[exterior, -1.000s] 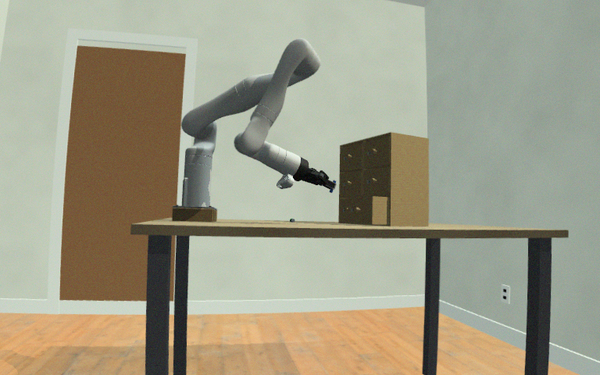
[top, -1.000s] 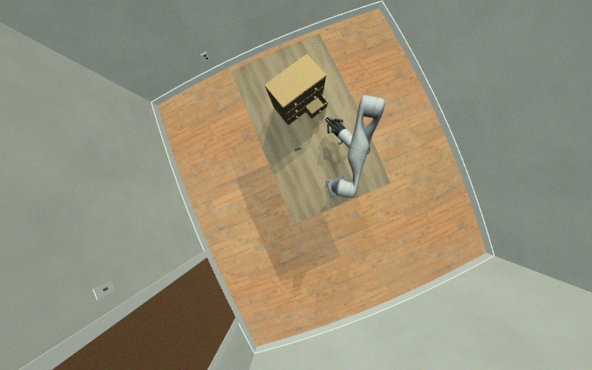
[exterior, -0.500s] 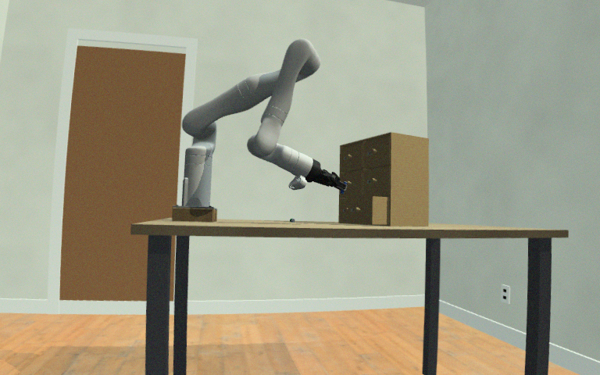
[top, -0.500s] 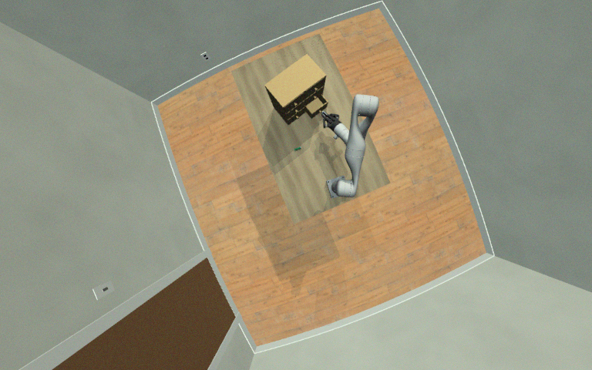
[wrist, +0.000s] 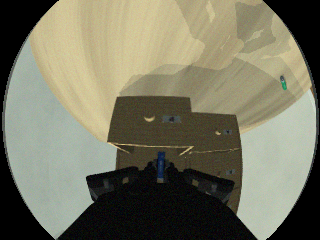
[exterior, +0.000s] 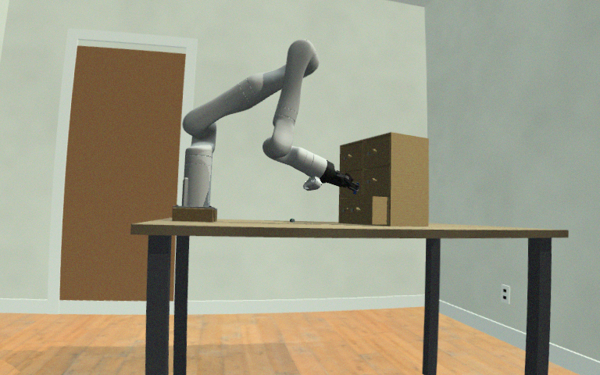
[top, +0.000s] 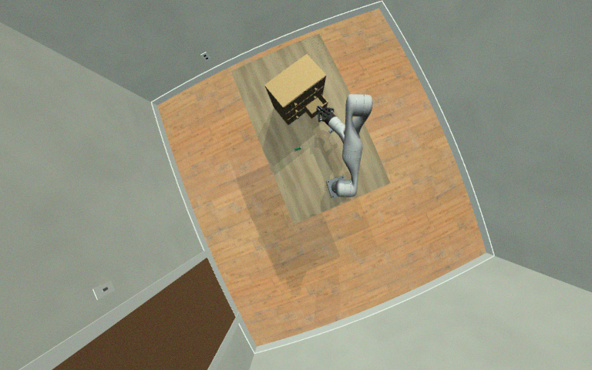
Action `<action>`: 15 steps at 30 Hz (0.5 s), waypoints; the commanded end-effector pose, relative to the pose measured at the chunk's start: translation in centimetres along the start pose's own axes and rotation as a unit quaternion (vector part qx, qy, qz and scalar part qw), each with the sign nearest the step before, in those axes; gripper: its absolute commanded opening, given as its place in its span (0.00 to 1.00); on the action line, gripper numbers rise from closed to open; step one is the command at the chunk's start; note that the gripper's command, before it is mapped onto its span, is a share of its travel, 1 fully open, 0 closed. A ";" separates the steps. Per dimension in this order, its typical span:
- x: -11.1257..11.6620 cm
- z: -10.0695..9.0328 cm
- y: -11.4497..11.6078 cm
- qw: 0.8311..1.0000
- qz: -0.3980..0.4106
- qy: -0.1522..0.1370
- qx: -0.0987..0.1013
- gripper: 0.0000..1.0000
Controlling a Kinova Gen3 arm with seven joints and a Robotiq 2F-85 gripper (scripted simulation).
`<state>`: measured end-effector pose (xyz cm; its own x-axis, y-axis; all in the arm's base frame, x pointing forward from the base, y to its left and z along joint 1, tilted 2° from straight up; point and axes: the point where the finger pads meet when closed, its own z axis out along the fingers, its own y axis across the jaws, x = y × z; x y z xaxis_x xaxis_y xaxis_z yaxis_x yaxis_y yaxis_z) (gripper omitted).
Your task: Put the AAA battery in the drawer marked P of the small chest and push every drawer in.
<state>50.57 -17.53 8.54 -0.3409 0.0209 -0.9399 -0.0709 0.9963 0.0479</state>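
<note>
From the top, the small chest stood at eleven o'clock from the arm's base, one lower drawer pulled out. The gripper was at the drawer's four o'clock side; a green cylinder lay toward six o'clock from the chest.

In the exterior view, the gripper sat high at ten o'clock from that drawer's front.

In the wrist view, the fingers were empty, at six o'clock from the drawer front; the label of the green cylinder, apparently the AAA battery, was unreadable.
</note>
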 end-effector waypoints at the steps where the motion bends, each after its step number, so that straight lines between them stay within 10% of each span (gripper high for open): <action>1: -0.9 1.1 0.4 1.000 -0.007 -0.005 -0.006 0.05; 15: -1.7 3.2 0.4 1.000 -0.007 -0.005 -0.006 0.05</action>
<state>53.80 -16.98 8.85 -0.3345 0.0124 -0.9423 -0.0818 0.9958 0.0422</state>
